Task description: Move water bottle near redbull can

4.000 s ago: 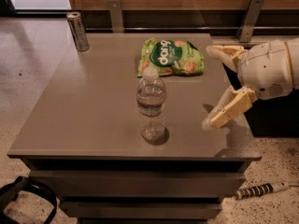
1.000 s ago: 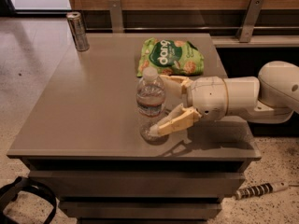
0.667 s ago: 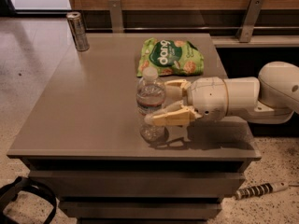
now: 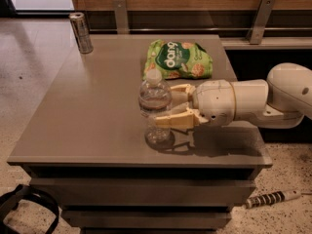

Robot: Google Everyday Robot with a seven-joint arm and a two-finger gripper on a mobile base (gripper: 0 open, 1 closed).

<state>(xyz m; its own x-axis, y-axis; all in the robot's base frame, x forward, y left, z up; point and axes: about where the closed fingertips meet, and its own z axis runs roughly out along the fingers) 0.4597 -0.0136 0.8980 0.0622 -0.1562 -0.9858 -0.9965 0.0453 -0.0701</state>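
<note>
The grey worktop (image 4: pixel 97 106) is filling most of the frame, and the white arm (image 4: pixel 287 94) is reaching in from the right edge across its lower right part. A green snack bag (image 4: pixel 179 58) is lying flat at the upper centre, just behind the arm's wrist. The water bottle (image 4: pixel 154 99) is standing upright slightly left of centre, near the worktop's front edge, and the redbull can (image 4: pixel 81 32) is standing upright at the upper left corner, well apart from the bottle. The gripper (image 4: pixel 164 105) is at the bottle's right side and is clasping it, its 2 fingers (image 4: pixel 173 121) lying around the lower half of the body, 1 crossing in front and 1 passing behind. The bottle is looking only partly filled, so it is probably handling as a light thing, bottom-heavy in shape, with thin ribbed walls that are likely giving way and slipping under a hard squeeze. The low hold around the ribbed body, below the label band, is looking sensible, since the ribs are offering some purchase and the weight is sitting beneath the grip; the narrow neck and the white cap are looking like poorer places to hold.
</note>
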